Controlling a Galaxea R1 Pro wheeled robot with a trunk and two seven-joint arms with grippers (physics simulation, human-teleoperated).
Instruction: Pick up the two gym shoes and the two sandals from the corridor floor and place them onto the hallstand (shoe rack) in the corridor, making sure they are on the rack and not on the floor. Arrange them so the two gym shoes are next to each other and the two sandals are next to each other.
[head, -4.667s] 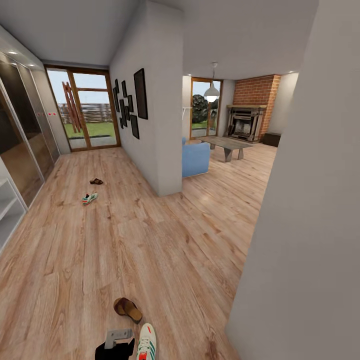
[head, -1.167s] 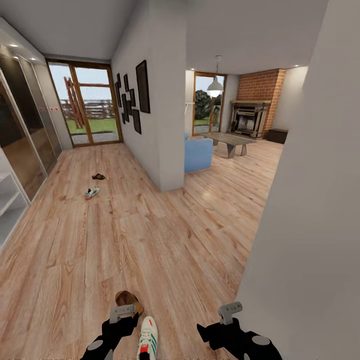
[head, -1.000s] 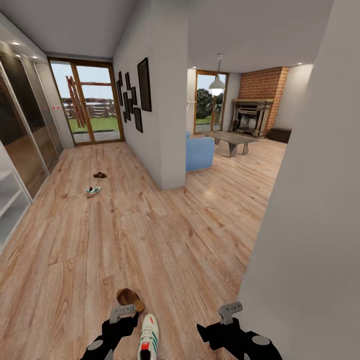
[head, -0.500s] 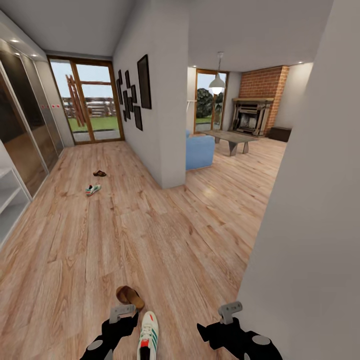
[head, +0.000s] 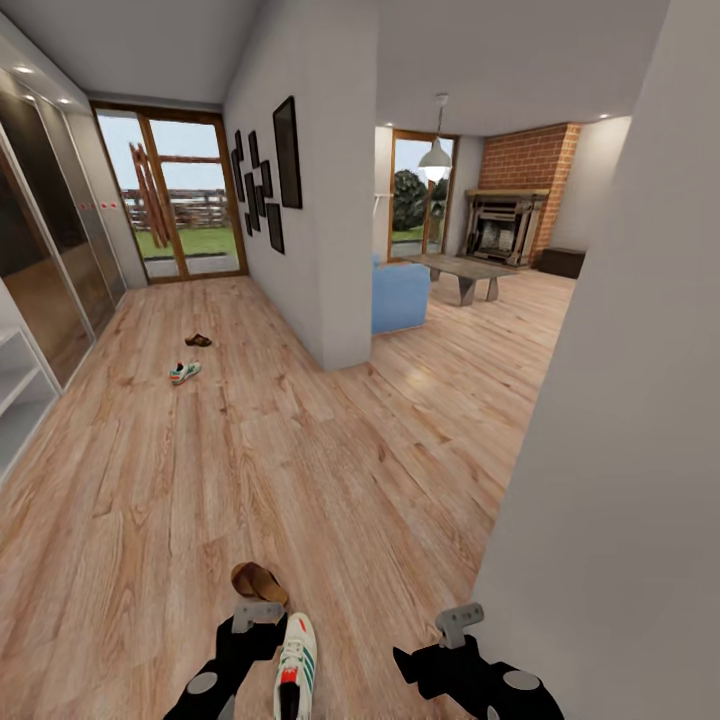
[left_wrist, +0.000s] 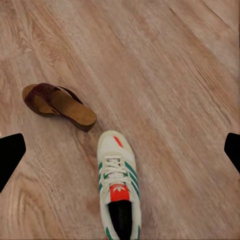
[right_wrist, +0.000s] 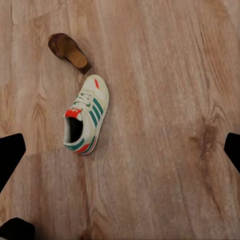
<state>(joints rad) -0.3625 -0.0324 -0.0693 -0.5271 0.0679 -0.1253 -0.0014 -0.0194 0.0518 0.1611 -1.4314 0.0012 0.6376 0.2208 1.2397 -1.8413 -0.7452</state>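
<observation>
One gym shoe (head: 295, 662) lies on the corridor floor (head: 300, 460) just below me, toe pointing away, with a brown sandal (head: 258, 582) right beyond it. My left gripper (head: 257, 613) hovers open above this pair; its wrist view has the gym shoe (left_wrist: 118, 187) and sandal (left_wrist: 57, 105) between the dark fingertips (left_wrist: 10, 155). Off to the right my right gripper (head: 457, 622) hangs open, its view also taking in the gym shoe (right_wrist: 85, 120) and sandal (right_wrist: 69, 50). Far down the corridor lie the second gym shoe (head: 183, 372) and second sandal (head: 198, 340). The hallstand (head: 22, 400) shows at the left edge.
A grey wall (head: 620, 450) stands close on my right. A wall corner (head: 340, 280) divides the corridor from a living room with a blue sofa (head: 400, 295). Glazed wardrobe doors (head: 50, 250) line the left side; a glass door (head: 180, 210) closes the far end.
The view has shifted slightly. My left gripper has reached a little forward over the near shoe and sandal. The right arm, absent 4.7 s ago, is in view and still.
</observation>
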